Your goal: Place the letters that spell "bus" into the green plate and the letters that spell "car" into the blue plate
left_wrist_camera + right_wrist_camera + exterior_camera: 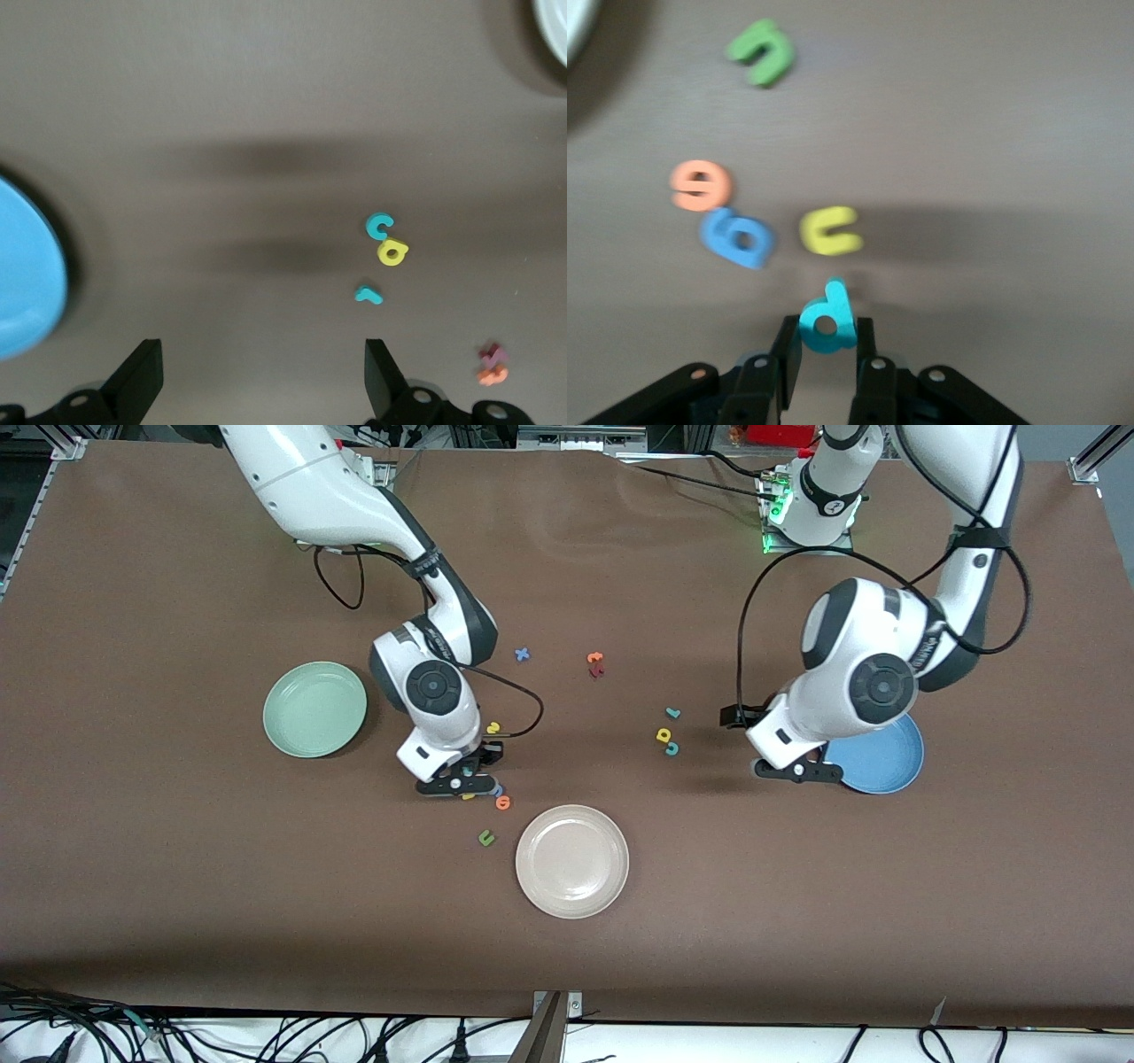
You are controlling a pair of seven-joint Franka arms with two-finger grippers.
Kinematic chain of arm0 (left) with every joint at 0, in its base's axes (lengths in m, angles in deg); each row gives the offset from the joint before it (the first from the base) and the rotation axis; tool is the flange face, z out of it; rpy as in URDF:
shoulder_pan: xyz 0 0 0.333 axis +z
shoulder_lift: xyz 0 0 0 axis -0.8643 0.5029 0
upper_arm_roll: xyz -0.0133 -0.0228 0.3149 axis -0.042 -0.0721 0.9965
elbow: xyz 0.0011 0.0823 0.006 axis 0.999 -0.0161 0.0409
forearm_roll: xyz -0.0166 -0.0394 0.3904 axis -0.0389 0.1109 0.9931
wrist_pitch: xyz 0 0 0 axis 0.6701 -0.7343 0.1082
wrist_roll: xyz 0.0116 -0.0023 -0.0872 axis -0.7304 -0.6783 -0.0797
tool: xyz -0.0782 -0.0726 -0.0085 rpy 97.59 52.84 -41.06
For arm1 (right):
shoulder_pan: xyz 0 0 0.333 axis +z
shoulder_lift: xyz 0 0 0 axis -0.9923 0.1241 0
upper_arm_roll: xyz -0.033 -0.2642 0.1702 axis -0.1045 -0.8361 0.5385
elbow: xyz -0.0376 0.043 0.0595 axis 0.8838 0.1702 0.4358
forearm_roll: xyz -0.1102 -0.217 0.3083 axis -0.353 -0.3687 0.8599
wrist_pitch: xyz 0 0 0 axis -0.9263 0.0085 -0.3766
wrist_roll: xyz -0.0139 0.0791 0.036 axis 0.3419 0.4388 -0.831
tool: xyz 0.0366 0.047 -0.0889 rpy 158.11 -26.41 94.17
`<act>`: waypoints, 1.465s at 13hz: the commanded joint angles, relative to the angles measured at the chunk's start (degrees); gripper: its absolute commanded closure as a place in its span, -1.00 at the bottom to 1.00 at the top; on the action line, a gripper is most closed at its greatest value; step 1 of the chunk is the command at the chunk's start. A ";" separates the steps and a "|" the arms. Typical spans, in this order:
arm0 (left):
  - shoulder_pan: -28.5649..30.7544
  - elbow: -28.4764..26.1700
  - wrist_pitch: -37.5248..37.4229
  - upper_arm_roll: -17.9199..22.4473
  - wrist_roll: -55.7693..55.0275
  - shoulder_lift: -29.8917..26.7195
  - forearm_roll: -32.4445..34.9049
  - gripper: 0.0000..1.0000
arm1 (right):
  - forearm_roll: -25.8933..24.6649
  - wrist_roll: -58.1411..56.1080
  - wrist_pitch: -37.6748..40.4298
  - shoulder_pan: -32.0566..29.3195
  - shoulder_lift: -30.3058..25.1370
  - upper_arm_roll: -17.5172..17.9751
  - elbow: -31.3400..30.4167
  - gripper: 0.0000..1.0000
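My right gripper (826, 338) is shut on the teal b (831, 310), low over the table beside the yellow u (830, 230). In the front view this gripper (461, 781) stands between the green plate (314, 708) and the beige plate, with the yellow s (493, 728) close by it. My left gripper (263, 376) is open with nothing between its fingers. It hangs (797, 771) beside the blue plate (881, 762). The teal c (379, 227), yellow a (392, 252) and teal r (368, 295) lie together toward the table's middle from it.
A blue letter (738, 237), an orange letter (702, 184) and a dark green u (762, 53) lie by the yellow u. The beige plate (572, 860) sits nearer the front camera. A blue x (523, 654) and orange and red letters (595, 662) lie farther back.
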 commanded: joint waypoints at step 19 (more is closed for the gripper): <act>-12.44 -12.59 17.39 0.73 -61.33 1.23 -2.87 -0.98 | 3.39 -15.62 4.22 -2.23 -14.05 -10.09 -15.84 -0.99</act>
